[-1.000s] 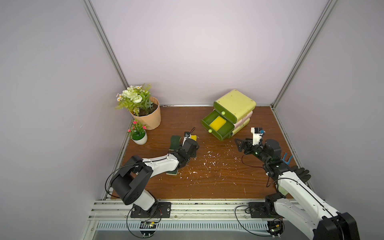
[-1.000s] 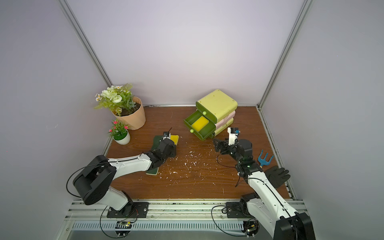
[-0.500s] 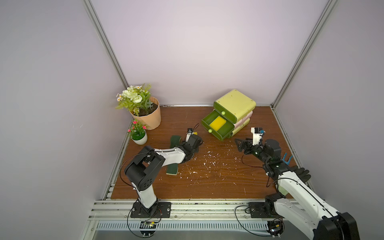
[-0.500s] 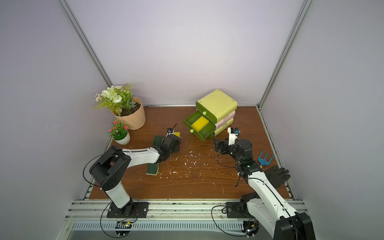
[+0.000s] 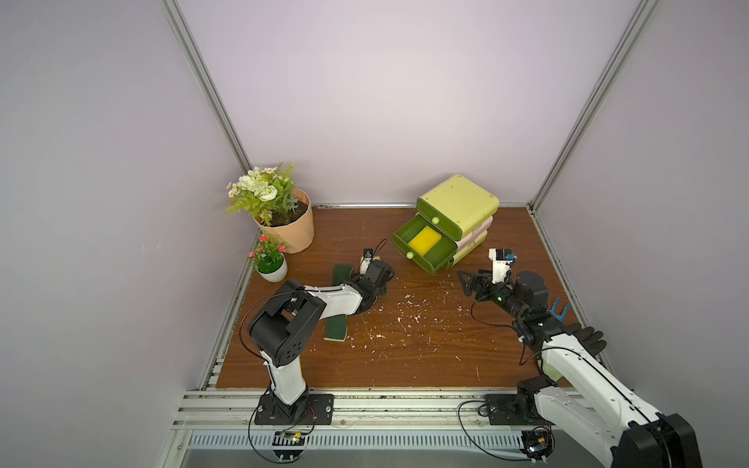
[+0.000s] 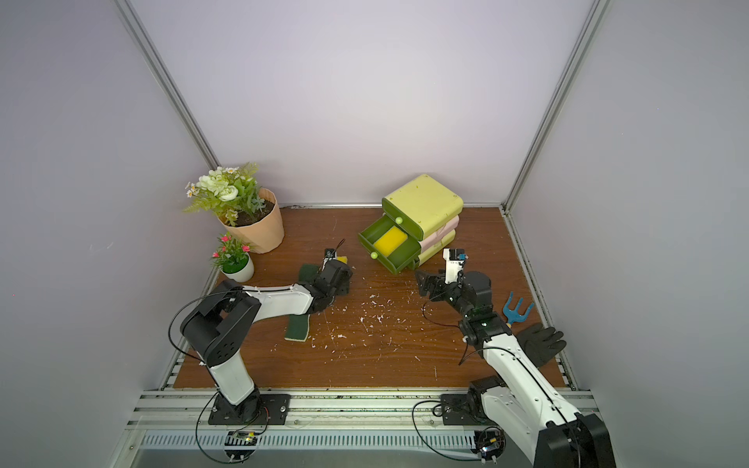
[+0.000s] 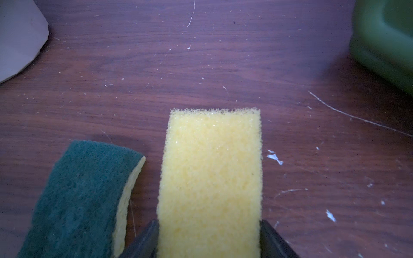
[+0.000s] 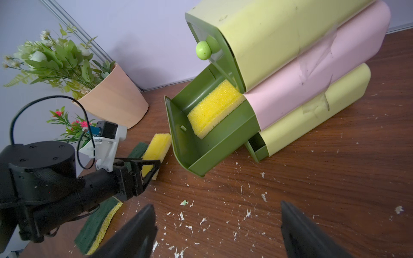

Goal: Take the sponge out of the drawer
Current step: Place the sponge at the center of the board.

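The stacked drawer unit (image 5: 462,198) stands right of centre in both top views, at the far edge of the wooden surface (image 5: 425,352), with its dark green middle drawer (image 5: 444,260) pulled open. A yellow sponge (image 5: 424,242) lies inside that drawer, covering only part of its floor. Left of the drawer, near the middle of the frame, the left pincer (image 7: 209,223) reaches low over the surface. Its fingers (image 7: 143,243) flank a second yellow sponge (image 7: 212,167) resting there, but it cannot be told whether they press it or only stand beside it. A green-topped sponge (image 7: 85,196) lies just beside that one. The right pincer (image 8: 216,206) hovers to the lower right of the drawer, spread wide with nothing between its fingers. White crumbs (image 7: 274,157) dot the surface.
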Action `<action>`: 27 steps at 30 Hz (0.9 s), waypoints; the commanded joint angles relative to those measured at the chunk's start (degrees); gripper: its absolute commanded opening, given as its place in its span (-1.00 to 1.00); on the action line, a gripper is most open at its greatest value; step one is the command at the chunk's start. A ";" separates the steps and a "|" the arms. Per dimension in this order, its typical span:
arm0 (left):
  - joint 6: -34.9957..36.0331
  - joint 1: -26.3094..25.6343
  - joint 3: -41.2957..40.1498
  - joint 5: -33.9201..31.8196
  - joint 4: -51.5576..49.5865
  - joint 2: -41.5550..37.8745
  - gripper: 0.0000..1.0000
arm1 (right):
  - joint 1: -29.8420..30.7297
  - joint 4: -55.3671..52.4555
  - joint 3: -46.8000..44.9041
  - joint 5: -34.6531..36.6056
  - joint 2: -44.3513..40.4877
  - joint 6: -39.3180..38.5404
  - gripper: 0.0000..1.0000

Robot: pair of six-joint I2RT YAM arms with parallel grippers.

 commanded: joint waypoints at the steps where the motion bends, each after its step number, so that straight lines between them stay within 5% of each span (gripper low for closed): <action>1: 0.25 0.56 1.79 -0.56 -1.26 0.75 0.53 | 0.24 0.97 0.73 0.79 -0.59 -1.12 0.81; 10: 0.27 0.56 1.67 1.77 -1.54 -0.33 0.87 | 0.23 0.89 0.73 0.80 -0.91 -1.15 0.81; 27: 4.35 0.55 -3.42 17.08 3.86 -12.91 0.95 | 0.31 0.87 0.73 0.63 -1.07 -1.20 0.82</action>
